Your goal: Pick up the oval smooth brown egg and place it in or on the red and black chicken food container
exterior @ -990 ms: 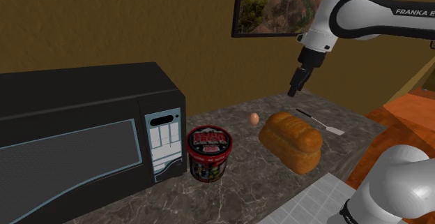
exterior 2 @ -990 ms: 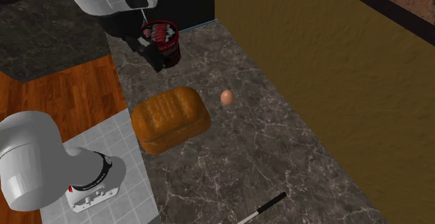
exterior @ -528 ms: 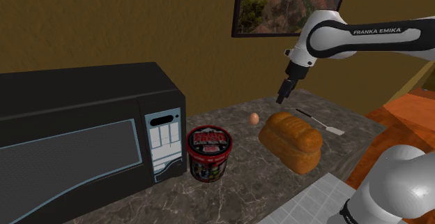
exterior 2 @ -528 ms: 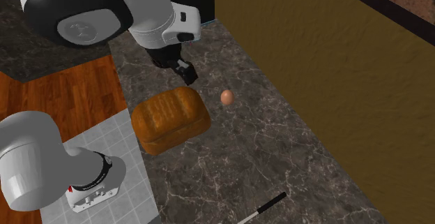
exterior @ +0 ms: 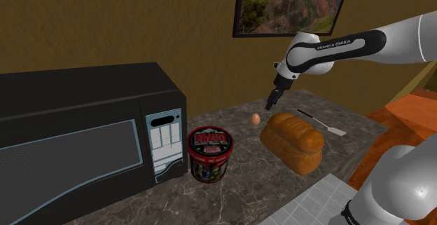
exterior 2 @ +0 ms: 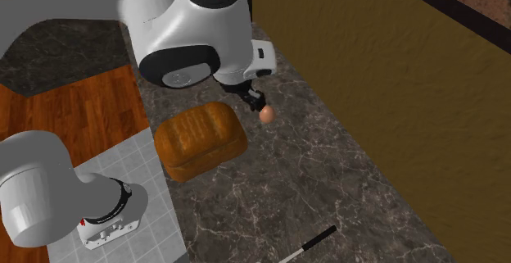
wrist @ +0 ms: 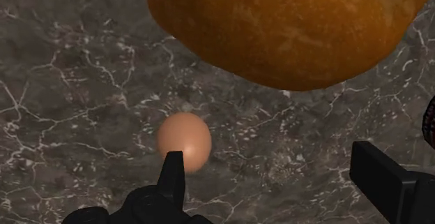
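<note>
Since half a second earlier my gripper (exterior: 269,106) (exterior 2: 258,102) (wrist: 268,156) had swung down past the bread (exterior: 293,141) (exterior 2: 201,138) (wrist: 286,27) toward the egg (exterior: 255,118) (exterior 2: 266,115) (wrist: 183,140). It hung wide open, holding nothing. The egg lay on the table (exterior: 245,181) near the bread, apart from the container (exterior: 209,153) by the microwave (exterior: 84,129).

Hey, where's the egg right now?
In the shoulder view the egg lies on the marble counter, just left of the bread, with the open gripper hanging close above it.
</note>
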